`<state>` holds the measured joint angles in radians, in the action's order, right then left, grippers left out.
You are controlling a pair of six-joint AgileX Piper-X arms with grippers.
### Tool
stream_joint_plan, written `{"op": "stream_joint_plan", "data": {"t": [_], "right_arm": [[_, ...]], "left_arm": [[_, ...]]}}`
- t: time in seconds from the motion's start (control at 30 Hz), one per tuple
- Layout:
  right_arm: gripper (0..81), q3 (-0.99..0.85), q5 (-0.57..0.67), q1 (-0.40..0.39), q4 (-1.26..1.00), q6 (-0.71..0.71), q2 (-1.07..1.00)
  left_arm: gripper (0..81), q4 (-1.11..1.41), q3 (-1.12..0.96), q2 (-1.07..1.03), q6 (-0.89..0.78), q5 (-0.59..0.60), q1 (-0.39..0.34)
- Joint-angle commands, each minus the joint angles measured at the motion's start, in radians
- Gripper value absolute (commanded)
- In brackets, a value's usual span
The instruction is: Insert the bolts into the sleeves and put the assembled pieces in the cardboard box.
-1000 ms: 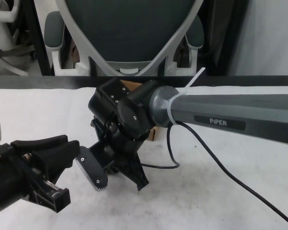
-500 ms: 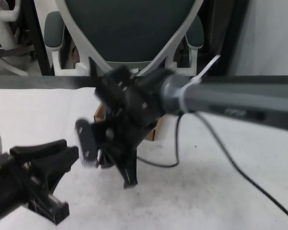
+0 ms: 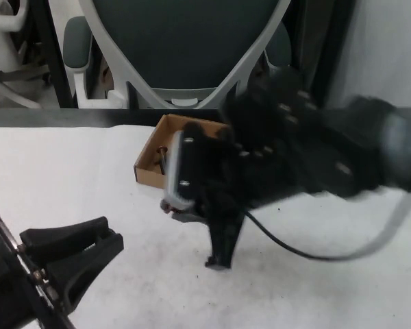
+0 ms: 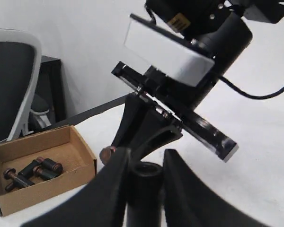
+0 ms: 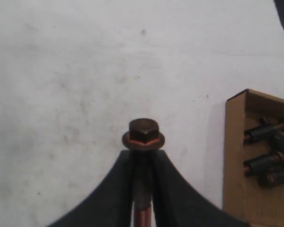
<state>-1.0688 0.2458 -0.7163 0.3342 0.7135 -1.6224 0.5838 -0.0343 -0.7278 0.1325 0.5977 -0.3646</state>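
My left gripper (image 4: 146,161) is shut on a black sleeve (image 4: 145,171), held upright with its open end showing. In the high view this gripper (image 3: 99,241) sits low at the near left of the bench. My right gripper (image 5: 143,156) is shut on a coppery bolt (image 5: 143,135), hex head out past the fingertips. The right arm hangs over the middle of the bench, its gripper (image 3: 219,248) pointing down. The bolt's head (image 4: 106,153) shows close beside the sleeve. The cardboard box (image 3: 149,159) at the back holds several assembled pieces (image 4: 33,170).
The bench top (image 3: 315,295) is a white cloth. A black cable (image 3: 294,252) trails from the right arm across it. An office chair (image 3: 185,48) stands behind the bench's far edge. The box (image 5: 234,156) lies to one side of the held bolt.
The right arm has swung up and to the right, turning its wrist and uncovering the cardboard box. The left gripper has shifted slightly lower and to the right.
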Motion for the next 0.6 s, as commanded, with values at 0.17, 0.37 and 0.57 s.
{"op": "stream_joint_plan", "data": {"t": [0.17,0.37,0.57], "right_arm": [[0.2,0.27,-0.112,-0.076,-0.445,-0.385,0.337],[0.2,0.399,-0.26,-0.192,-0.607,-0.494,0.516],[0.2,0.544,-0.365,-0.298,-0.767,-0.558,0.602]], "left_arm": [[0.8,0.034,0.001,0.008,0.156,0.133,-0.061],[0.8,0.03,0.001,-0.034,0.315,0.128,-0.13],[0.8,0.064,0.001,-0.119,0.417,0.117,-0.165]]}}
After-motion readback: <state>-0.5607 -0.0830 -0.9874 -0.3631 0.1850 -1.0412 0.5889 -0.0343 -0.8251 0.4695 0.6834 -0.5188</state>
